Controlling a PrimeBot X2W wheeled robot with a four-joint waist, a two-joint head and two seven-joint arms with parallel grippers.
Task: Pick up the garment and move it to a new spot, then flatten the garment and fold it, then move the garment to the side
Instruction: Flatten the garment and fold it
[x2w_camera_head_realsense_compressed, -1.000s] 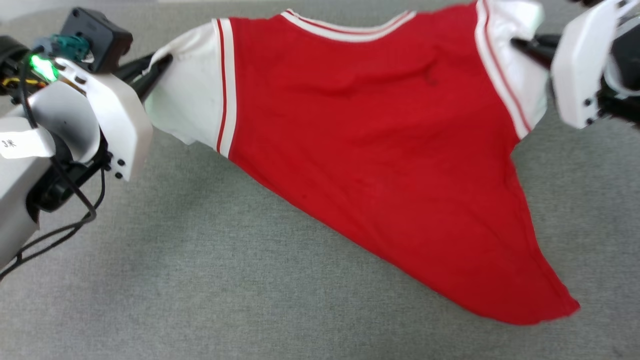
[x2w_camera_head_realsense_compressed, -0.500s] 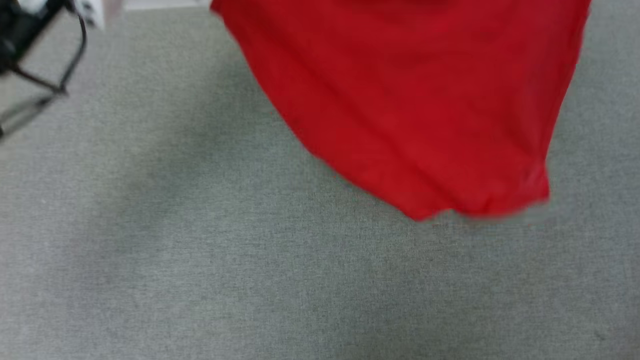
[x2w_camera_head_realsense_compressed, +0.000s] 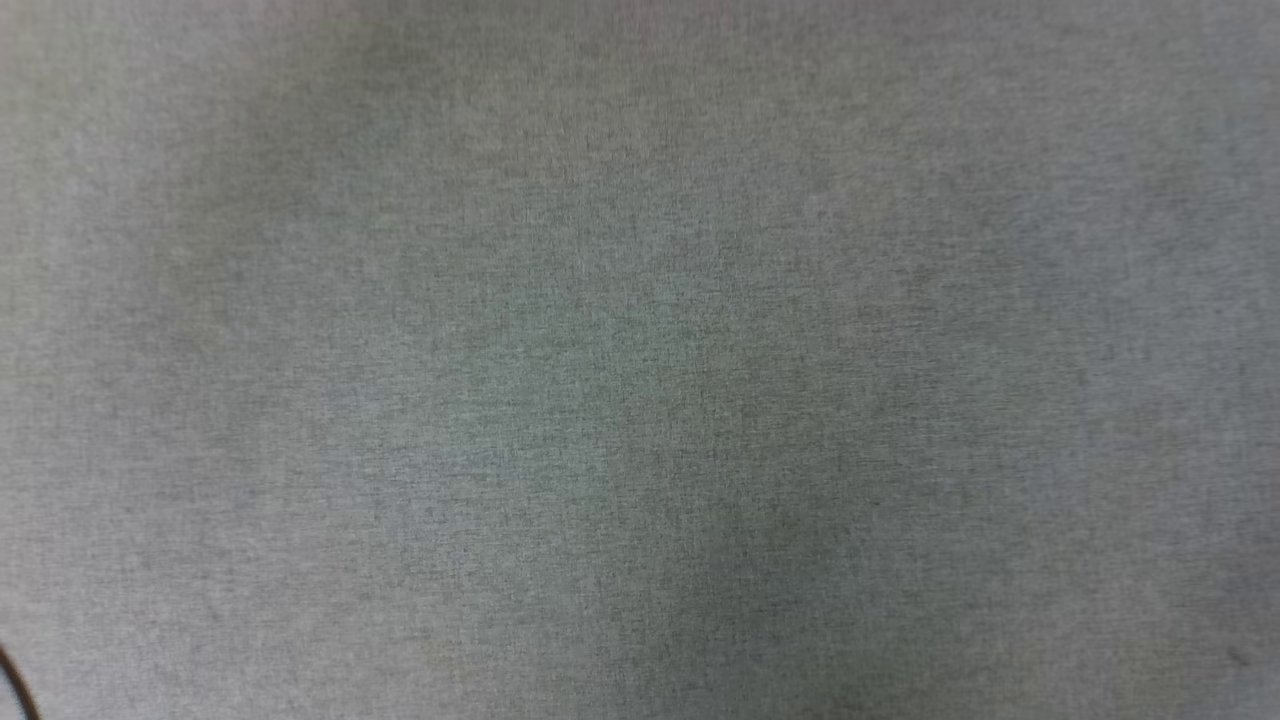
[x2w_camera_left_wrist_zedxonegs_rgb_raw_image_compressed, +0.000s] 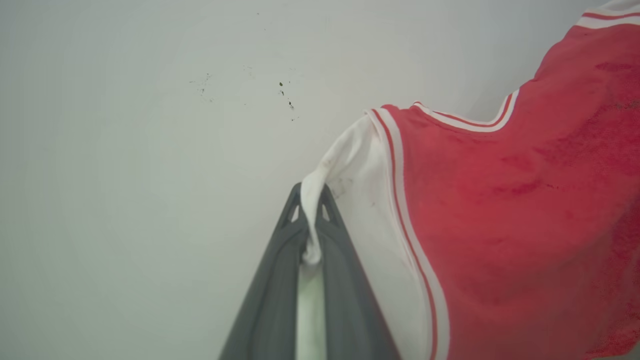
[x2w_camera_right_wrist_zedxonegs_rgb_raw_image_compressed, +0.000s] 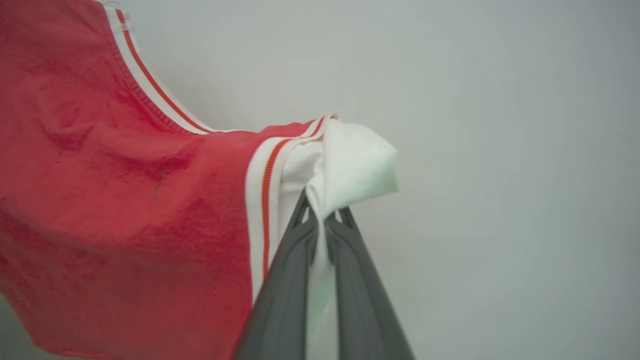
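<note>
Garment (x2w_camera_left_wrist_zedxonegs_rgb_raw_image_compressed: 500, 210) pinched by its white sleeves in left tool (x2w_camera_left_wrist_zedxonegs_rgb_raw_image_compressed: 311, 194) and right tool (x2w_camera_right_wrist_zedxonegs_rgb_raw_image_compressed: 325, 202), pale surface (x2w_camera_left_wrist_zedxonegs_rgb_raw_image_compressed: 150, 150) behind

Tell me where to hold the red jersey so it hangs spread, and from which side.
Take the jersey by its white sleeves, one per pincer, each from its outer end. The left pincer is shut on one bunched sleeve, the right pincer on the other, and the red cloth spreads out from each grip, so it should hang wide.
</note>
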